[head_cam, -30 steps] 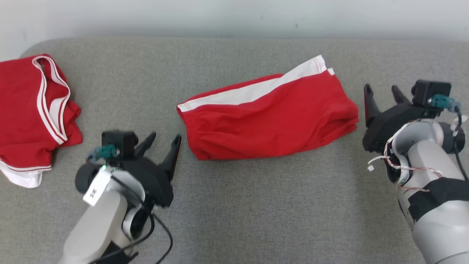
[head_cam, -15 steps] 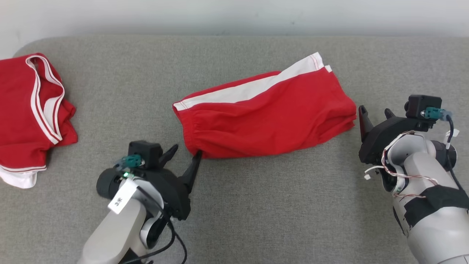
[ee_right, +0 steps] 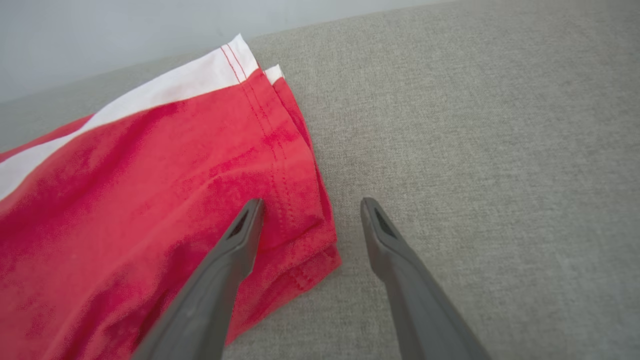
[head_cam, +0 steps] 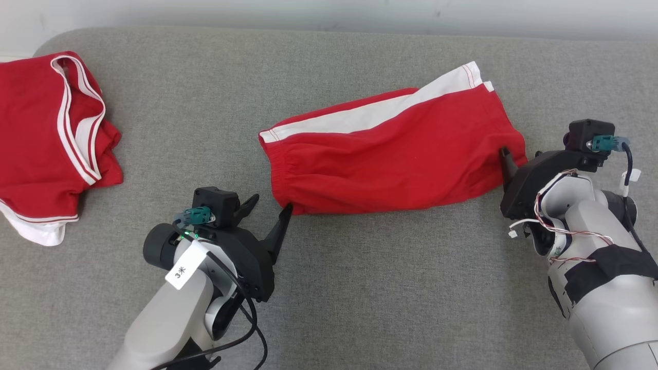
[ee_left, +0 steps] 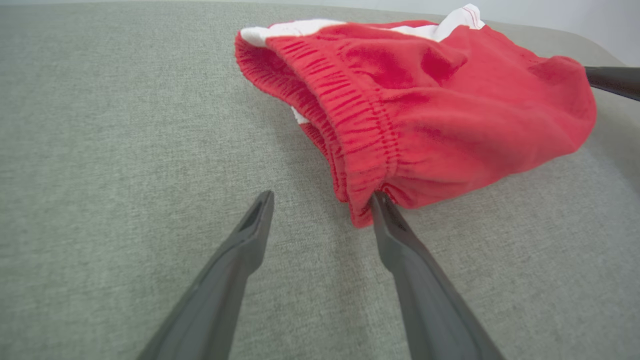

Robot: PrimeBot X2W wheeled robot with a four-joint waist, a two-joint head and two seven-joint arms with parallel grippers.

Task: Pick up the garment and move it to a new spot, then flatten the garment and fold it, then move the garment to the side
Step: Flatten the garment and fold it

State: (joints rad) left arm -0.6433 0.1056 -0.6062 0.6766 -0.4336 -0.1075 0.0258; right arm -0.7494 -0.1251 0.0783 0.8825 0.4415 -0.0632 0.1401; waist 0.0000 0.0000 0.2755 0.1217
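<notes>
The garment [head_cam: 390, 159] is a pair of red shorts with a white side stripe, lying folded and slanted on the grey padded surface [head_cam: 360, 288]. My left gripper [head_cam: 272, 202] stands open at the near waistband corner. In the left wrist view one finger touches the elastic waistband [ee_left: 370, 165] and the other rests on bare cushion, with the left gripper [ee_left: 322, 196] holding nothing. My right gripper [head_cam: 520, 154] is open at the garment's right end. In the right wrist view the right gripper [ee_right: 312, 201] straddles the hem corner [ee_right: 305, 235], one finger over the red cloth.
A second red garment with white trim [head_cam: 46, 139] lies crumpled at the far left. A pale wall [head_cam: 329, 10] runs behind the surface's back edge. The right arm's finger [ee_left: 615, 80] shows at the right edge of the left wrist view.
The head camera has shifted. My left gripper has moved right, up to the waistband corner. My right gripper has moved in over the hem corner. Both stay open.
</notes>
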